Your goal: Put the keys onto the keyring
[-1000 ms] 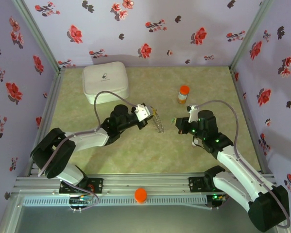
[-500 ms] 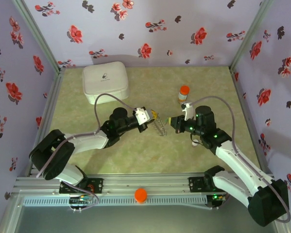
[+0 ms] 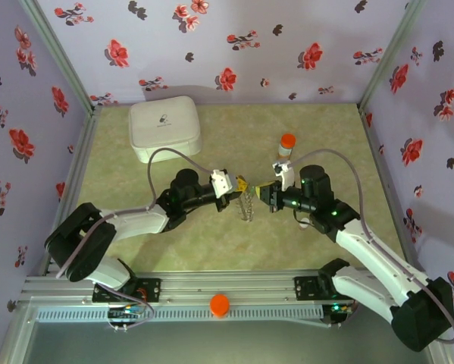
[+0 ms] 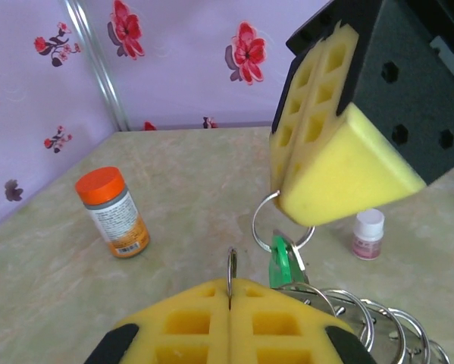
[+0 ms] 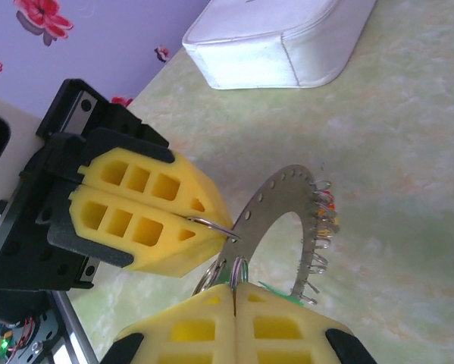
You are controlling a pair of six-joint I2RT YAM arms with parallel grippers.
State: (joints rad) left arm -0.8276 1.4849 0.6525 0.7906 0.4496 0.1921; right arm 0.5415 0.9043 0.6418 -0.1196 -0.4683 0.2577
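The keyring is a flat grey metal ring with holes along its edge, hanging between my two grippers. Small split rings and coloured keys dangle from its far side. My left gripper is shut on one small split ring at the keyring's edge. My right gripper is shut on the split ring of a green key, right beside the keyring. In the top view the left gripper and right gripper almost touch tip to tip.
An orange-capped bottle stands behind the right gripper. A white case lies at the back left. A small white-capped bottle stands on the mat by the right arm. Flowered walls enclose three sides. An orange cap sits on the front rail.
My right gripper has moved left to meet the left gripper. The left gripper shifted slightly nearer, carrying the keyring. Both stayed shut.
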